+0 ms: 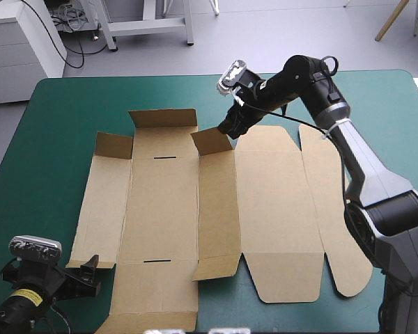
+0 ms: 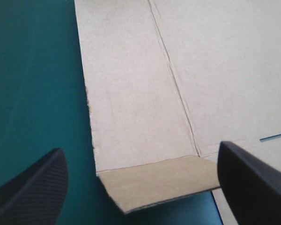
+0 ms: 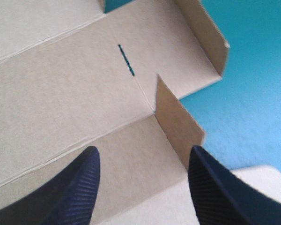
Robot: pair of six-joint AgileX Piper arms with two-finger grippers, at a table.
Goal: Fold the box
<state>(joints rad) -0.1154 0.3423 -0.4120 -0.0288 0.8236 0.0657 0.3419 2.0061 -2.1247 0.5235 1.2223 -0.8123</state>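
The brown box (image 1: 265, 209) lies as a cut sheet, mostly flat, on the middle of the teal-green table, with small corner flaps standing up. At its far edge my right gripper (image 1: 228, 126) hovers open by a raised flap (image 1: 212, 141). In the right wrist view this flap (image 3: 178, 124) stands upright just ahead of the open gripper (image 3: 143, 187), beside a narrow slot (image 3: 126, 60). My left gripper (image 1: 90, 270) sits at the sheet's near left corner. It is open (image 2: 140, 192), and a small tilted flap (image 2: 159, 180) lies between its fingers (image 2: 33, 187) without being gripped.
Bare teal-green cover (image 1: 49, 139) runs along the left of the sheet and past its far edge. The lid panel with rounded corners (image 1: 334, 229) reaches toward the right arm's base. Another raised flap (image 1: 164, 117) stands at the far left of the sheet.
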